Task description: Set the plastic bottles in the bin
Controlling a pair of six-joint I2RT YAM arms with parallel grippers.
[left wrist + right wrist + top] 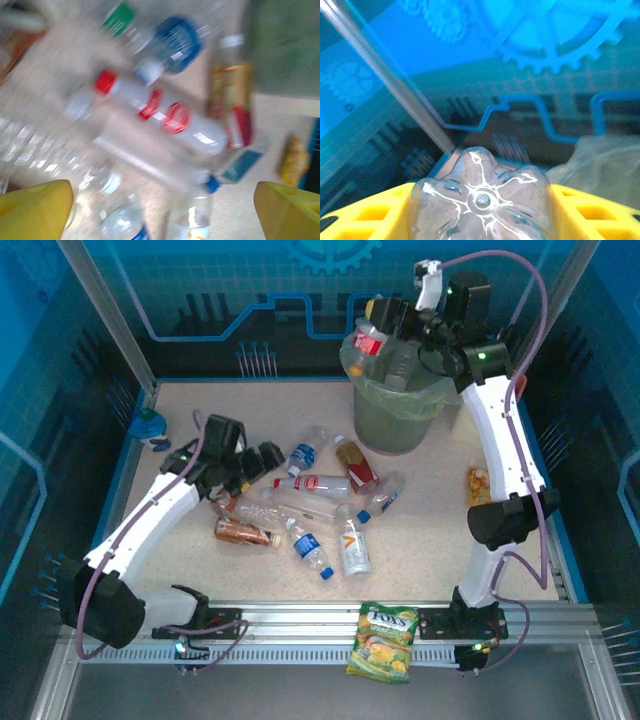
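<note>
Several plastic bottles lie in a heap mid-table: a red-capped one (312,483), a copper-brown one (357,465), blue-labelled ones (303,455) (313,552) and an orange-marked one (355,545). My left gripper (262,462) hovers over the heap's left side. In the blurred left wrist view its yellow fingers (35,207) stand wide apart and open (162,200) above the red-capped bottle (160,115). My right gripper (385,325) is over the left rim of the bin (400,415), shut on a clear bottle (482,200) whose base faces the camera. A red-labelled bottle (370,340) shows at its fingertips.
A FOX'S candy bag (383,640) lies on the front rail. An orange snack pack (478,485) sits beside the right arm and a blue object (148,425) in the far left corner. The bin's pale green liner (600,160) shows at the right of the right wrist view.
</note>
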